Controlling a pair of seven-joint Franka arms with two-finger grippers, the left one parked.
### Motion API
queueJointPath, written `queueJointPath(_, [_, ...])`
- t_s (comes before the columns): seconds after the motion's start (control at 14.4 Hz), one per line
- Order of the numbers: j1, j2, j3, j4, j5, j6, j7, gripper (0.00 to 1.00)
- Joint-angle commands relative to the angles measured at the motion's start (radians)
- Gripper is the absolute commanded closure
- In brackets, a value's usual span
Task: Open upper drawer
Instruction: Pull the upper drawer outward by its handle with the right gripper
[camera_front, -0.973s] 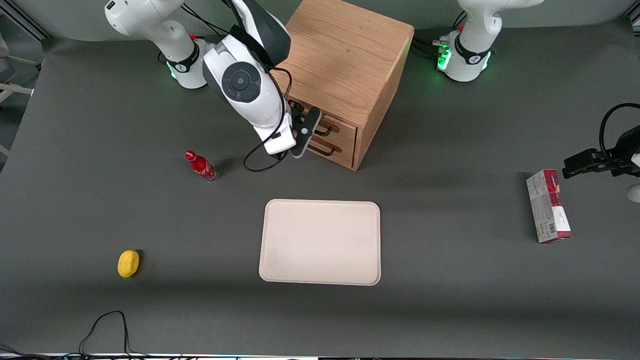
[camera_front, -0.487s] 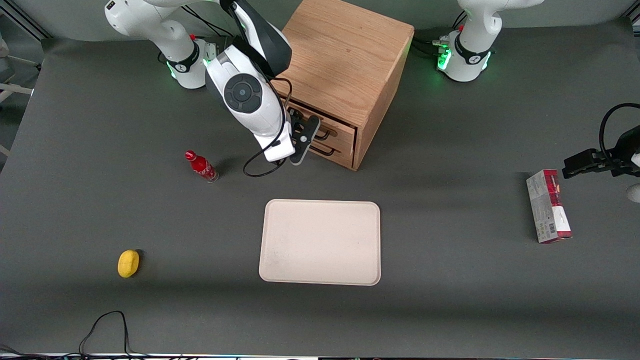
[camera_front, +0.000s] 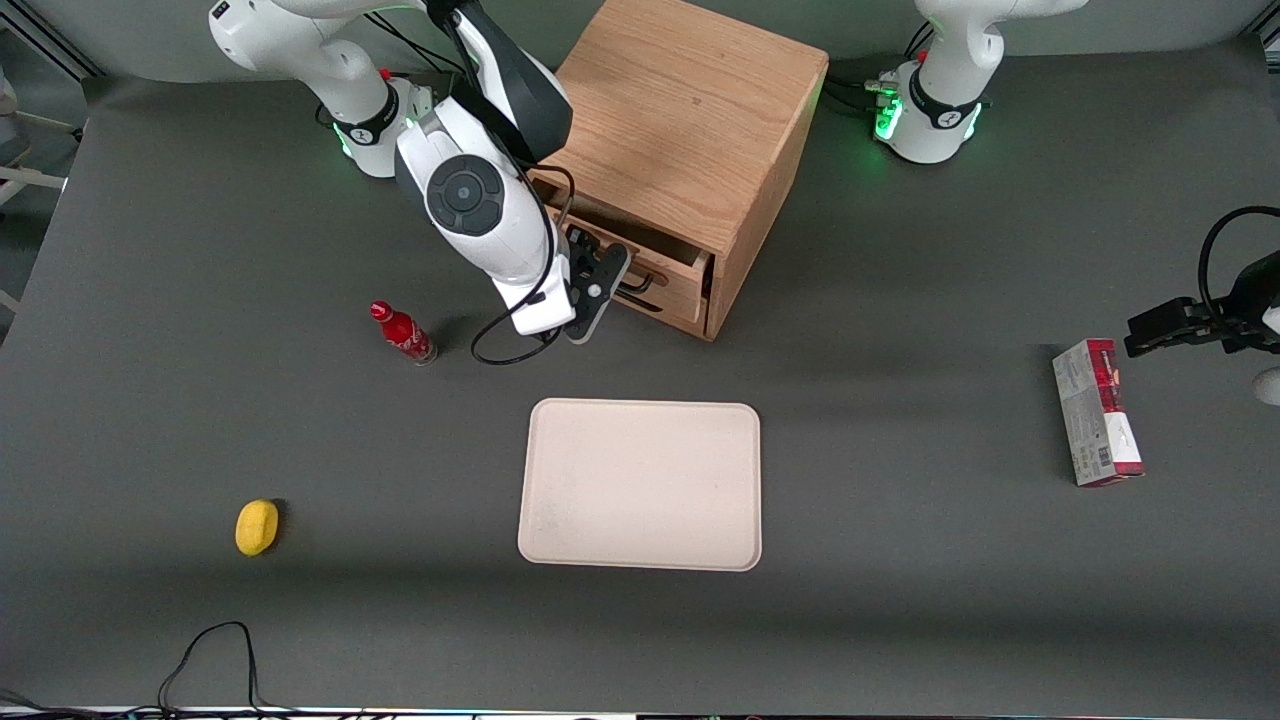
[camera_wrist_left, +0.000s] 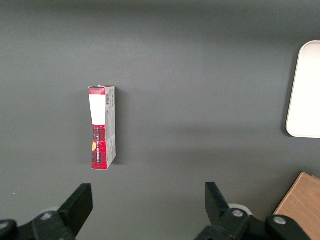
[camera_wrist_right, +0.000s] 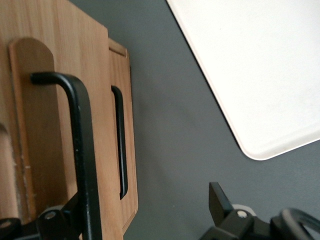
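The oak cabinet (camera_front: 690, 110) stands by the bench edge where the arms are mounted, about midway along it, its drawers facing the tray (camera_front: 640, 485) that lies out in the middle of the bench. The upper drawer (camera_front: 655, 262) sits at the top of the cabinet's face and is pulled out a little way, a dark gap showing above its front; the lower drawer (camera_wrist_right: 131, 150) beneath it looks flush. The end effector (camera_front: 615, 280) is right in front of the upper drawer, its fingers (camera_wrist_right: 218, 197) spread apart rather than pinched, and the thin black bar handle (camera_wrist_right: 82, 150) runs between them, close against one finger, so to my eye it is hooked more than gripped. I'd judge the drawer a light, stiff wooden box that slides straight out but may bind if dragged off-line, and the cabinet itself could shift on the bench if the pull is jerky. The bar is rigid, smooth metal and likely slippery, so the best hold is near its middle, squarely across it, pulling straight away from the cabinet's face. A small red bottle (camera_front: 402, 333) stands nearby, toward the working arm's end, well clear of the drawer's path
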Motion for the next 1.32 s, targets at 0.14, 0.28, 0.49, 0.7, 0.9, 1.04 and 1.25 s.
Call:
queueJointPath(0.14, [-0.023,0.084,0.001,0.111,-0.008,-0.009,0.022,0.00])
queueJointPath(0.28, [-0.043,0.112,0.001,0.154,-0.008,-0.038,0.019,0.00])
queueJointPath(0.49, [-0.070,0.155,0.001,0.228,-0.009,-0.092,0.013,0.00])
queueJointPath(0.7, [-0.103,0.170,0.001,0.251,-0.009,-0.111,0.011,0.00])
queueJointPath(0.9, [-0.135,0.187,0.002,0.272,-0.012,-0.112,0.011,0.00])
queueJointPath(1.04, [-0.136,0.209,0.001,0.300,-0.017,-0.117,0.011,0.00])
queueJointPath(1.25, [-0.178,0.250,0.001,0.379,-0.015,-0.183,0.011,0.00])
